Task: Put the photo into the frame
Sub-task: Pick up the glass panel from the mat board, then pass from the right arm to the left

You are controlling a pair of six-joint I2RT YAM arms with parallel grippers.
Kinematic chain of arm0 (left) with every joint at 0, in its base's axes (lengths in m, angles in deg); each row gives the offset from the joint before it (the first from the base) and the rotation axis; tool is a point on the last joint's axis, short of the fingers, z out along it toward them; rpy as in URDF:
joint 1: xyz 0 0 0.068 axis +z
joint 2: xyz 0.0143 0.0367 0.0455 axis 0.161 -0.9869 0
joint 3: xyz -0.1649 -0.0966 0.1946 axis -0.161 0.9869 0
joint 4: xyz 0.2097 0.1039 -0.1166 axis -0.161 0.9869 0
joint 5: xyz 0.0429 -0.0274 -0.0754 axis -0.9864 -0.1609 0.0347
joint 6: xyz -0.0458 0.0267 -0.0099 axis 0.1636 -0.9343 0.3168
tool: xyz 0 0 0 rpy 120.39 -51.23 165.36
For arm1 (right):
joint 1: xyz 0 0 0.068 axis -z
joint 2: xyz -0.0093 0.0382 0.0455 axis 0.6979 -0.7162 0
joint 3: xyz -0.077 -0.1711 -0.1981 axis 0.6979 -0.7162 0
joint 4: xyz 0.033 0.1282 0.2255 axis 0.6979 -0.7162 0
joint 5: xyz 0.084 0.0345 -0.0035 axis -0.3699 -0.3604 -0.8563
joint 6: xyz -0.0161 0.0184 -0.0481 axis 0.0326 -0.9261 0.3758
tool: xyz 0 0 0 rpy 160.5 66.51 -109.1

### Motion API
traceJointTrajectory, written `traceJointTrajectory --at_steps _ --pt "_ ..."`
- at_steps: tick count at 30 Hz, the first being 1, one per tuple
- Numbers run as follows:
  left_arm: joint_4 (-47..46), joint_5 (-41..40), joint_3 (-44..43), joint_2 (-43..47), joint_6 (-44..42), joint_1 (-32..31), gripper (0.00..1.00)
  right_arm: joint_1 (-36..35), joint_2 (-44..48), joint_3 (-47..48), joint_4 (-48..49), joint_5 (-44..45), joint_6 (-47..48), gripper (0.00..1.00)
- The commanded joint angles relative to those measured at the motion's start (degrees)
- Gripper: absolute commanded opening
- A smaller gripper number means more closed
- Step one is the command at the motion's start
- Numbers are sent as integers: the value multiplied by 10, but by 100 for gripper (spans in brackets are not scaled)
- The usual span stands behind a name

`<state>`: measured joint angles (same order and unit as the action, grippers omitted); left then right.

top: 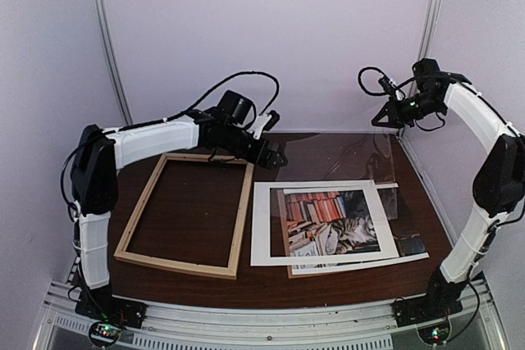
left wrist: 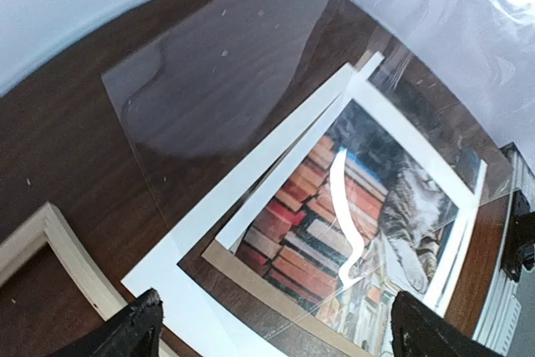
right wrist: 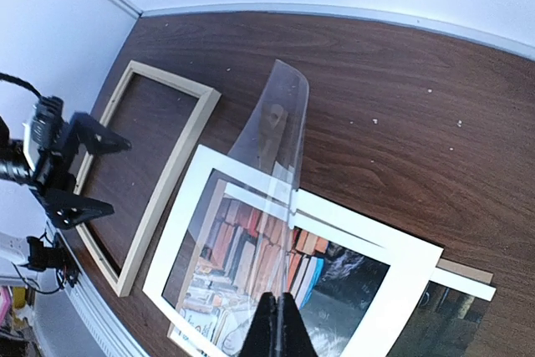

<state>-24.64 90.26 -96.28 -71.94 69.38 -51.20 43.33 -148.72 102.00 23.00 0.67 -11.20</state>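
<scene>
The frame (top: pixel 240 220) of pale wood lies flat and empty on the left of the table; one corner (left wrist: pixel 60 240) shows in the left wrist view. To its right the photo (top: pixel 336 220) of a cat and red books lies face up (left wrist: pixel 359 198) (right wrist: pixel 359 286), partly beneath a white mat. My left gripper (top: pixel 273 154) hovers open and empty at the back centre, by the photo's far left corner. My right gripper (top: pixel 384 115) is raised at the back right, shut (right wrist: pixel 276 300) on a clear sheet (right wrist: pixel 280 123) that stands tilted over the photo.
A white mat (top: pixel 262 231) with a window lies over the photo. A brown backing board (right wrist: pixel 470 272) lies under both, its edge (top: pixel 289 271) showing at the front. Walls close in the back and sides. A metal rail (top: pixel 271 321) runs along the near edge.
</scene>
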Motion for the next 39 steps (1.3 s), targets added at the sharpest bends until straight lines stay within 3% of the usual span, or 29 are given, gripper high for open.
traceJointTrajectory --at_steps 1,5,12,31,39 --pt "43 46 -29 63 -141 2 96 -41 59 2 -60 32 31 0" --pt "78 72 -45 92 -233 2 98 -75 112 -1 -65 21 45 0" --pt "168 136 -129 85 -323 2 98 -141 180 7 -100 -9 118 0" --pt "205 228 -197 57 -415 -29 98 -279 235 21 -151 -21 188 0" --pt "241 254 -218 29 -452 -44 86 -288 254 19 -149 -13 182 0"
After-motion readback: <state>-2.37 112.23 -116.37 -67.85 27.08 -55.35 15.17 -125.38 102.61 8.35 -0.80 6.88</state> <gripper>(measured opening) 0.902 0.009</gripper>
